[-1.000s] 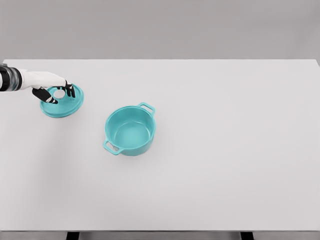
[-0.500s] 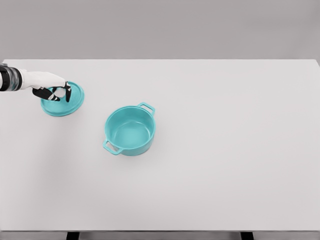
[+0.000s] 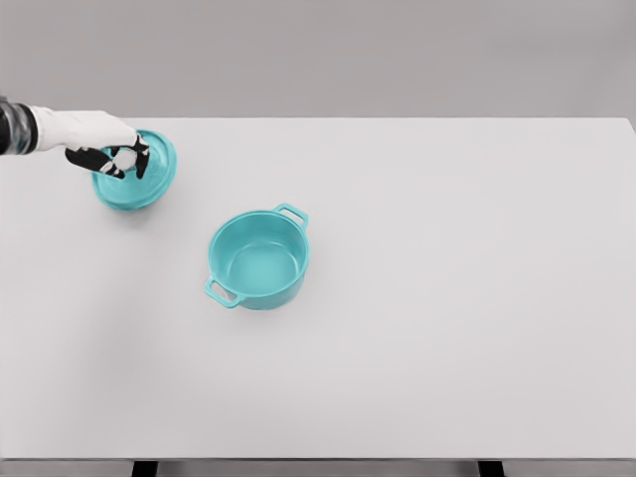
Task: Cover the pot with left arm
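At the far left, the teal lid [image 3: 136,170] is gripped by the left hand [image 3: 107,149], whose fingers are closed around the pale knob [image 3: 125,157]; the lid appears tilted and raised off the white table [image 3: 447,298]. The open teal pot [image 3: 258,258] is seen well apart from it, to the right and nearer the camera, with its handles aligned on a diagonal. The right arm is not shown.

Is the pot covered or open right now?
Open. The pot shows its bare interior, nothing on the rim. The lid is off to its upper left, gripped at the knob by the left hand.
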Motion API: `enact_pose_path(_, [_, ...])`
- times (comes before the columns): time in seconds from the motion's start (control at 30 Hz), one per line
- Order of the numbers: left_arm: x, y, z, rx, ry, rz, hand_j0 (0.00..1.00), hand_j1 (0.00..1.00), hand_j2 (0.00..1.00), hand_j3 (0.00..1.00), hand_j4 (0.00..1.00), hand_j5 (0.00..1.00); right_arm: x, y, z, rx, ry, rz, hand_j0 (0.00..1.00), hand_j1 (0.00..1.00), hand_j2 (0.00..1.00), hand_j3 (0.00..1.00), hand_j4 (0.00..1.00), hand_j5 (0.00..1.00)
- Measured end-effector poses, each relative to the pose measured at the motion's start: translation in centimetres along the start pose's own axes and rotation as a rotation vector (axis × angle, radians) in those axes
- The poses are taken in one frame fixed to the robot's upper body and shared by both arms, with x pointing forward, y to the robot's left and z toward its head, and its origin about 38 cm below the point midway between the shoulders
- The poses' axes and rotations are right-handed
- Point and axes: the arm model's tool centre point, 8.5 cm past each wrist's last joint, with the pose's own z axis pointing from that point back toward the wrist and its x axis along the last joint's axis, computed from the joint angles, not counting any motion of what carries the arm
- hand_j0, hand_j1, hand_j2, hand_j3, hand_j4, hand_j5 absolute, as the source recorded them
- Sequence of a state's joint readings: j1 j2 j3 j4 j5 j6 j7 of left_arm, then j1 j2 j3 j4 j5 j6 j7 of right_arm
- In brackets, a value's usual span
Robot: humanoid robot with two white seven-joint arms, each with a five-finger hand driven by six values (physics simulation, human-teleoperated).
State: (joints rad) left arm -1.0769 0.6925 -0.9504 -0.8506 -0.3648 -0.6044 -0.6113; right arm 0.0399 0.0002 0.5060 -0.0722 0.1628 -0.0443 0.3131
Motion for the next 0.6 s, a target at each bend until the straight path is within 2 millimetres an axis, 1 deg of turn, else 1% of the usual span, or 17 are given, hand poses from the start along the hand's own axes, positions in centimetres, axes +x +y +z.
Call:
enact_pose_path(0.13, [0.5,0.7,0.6,0.021,-0.023,-0.019,0.39,0.39,0.39,0.39,0.39,0.39,0.0,0.0,0.0,0.0,0.0,0.0,1.0,1.0,1.0,1.0,1.0,1.0])
enact_pose_path(0.3, [1.7,1.7,0.8,0.039,-0.054,-0.058,0.39,0.39,0.39,0.39,0.39,0.39,0.0,0.0,0.0,0.0,0.0,0.0,1.0,1.0,1.0,1.0,1.0,1.0])
enact_pose_path(0.5, [4.0,2.7,1.0,0.056,-0.11,-0.129,0.39,0.39,0.39,0.39,0.39,0.39,0.1,-0.1,0.0,-0.001,-0.001,0.0,1.0,1.0,1.0,1.0,1.0,1.0])
enact_pose_path(0.6, [5.4,3.2,1.5,0.066,-0.142,-0.175,0.39,0.39,0.39,0.39,0.39,0.39,0.0,0.0,0.0,0.0,0.0,0.0,1.0,1.0,1.0,1.0,1.0,1.0])
